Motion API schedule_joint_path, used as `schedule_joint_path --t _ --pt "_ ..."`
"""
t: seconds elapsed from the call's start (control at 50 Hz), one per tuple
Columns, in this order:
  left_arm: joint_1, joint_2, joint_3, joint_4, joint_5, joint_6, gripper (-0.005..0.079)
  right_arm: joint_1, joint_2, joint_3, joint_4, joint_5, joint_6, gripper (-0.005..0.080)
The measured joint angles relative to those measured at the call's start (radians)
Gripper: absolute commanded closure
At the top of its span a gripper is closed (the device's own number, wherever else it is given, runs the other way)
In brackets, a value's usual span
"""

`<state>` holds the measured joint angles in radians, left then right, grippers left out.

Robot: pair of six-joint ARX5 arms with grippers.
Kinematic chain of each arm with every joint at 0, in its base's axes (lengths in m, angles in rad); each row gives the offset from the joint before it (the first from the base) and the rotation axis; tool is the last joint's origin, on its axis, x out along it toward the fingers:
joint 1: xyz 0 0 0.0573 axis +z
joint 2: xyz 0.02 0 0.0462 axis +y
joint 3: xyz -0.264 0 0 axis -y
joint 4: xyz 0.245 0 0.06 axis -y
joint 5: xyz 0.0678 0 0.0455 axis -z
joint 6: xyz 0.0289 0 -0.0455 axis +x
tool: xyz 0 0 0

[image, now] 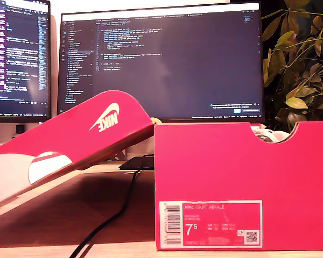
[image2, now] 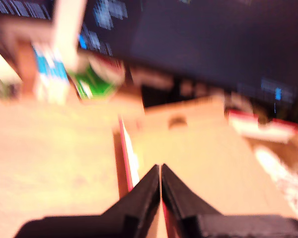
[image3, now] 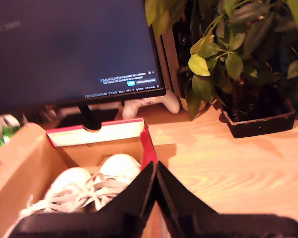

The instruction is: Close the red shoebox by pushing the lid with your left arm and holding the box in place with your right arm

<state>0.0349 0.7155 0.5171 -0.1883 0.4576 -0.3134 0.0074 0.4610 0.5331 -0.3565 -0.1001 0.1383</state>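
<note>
In the exterior view you see the red shoebox (image: 242, 188) standing on the wooden counter (image: 70, 199), its labelled end facing the camera, toward the exterior view's right. The lid (image: 70, 145) is still open: it slopes up from the exterior view's left and meets the box's top corner. A black cable (image: 116, 209) runs across the counter under the lid. Behind stand two monitors (image: 161, 59) showing code, and a leafy plant (image: 301, 64) at the exterior view's right. Neither arm shows here.

In the first wrist view, which is badly blurred, you see my first hand (image2: 160, 173) with its black fingers pressed together, holding nothing. Just ahead of the tips lies the tan inner face of the lid (image2: 188, 148), its red edge running beside the fingers. Beyond it are a dark screen and some blurred green and blue clutter I cannot identify.

In the second wrist view you see my second hand (image3: 155, 171), fingers likewise together and empty, right at the box's red side wall (image3: 148, 144). White shoes (image3: 89, 186) lie inside the box, beside the fingertips. Further ahead are the monitor's stand (image3: 87, 116), a white game controller (image3: 149, 105) and the plant's dark pot (image3: 258, 121) on the counter, well apart from the hand.
</note>
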Motion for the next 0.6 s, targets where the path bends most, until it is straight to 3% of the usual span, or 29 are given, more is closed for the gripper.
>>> schedule_joint_path --t 0.6 --pt "0.078 0.542 0.150 -0.051 0.151 0.079 0.0762 0.000 0.471 0.140 -0.014 -0.002 -0.088 0.0764"
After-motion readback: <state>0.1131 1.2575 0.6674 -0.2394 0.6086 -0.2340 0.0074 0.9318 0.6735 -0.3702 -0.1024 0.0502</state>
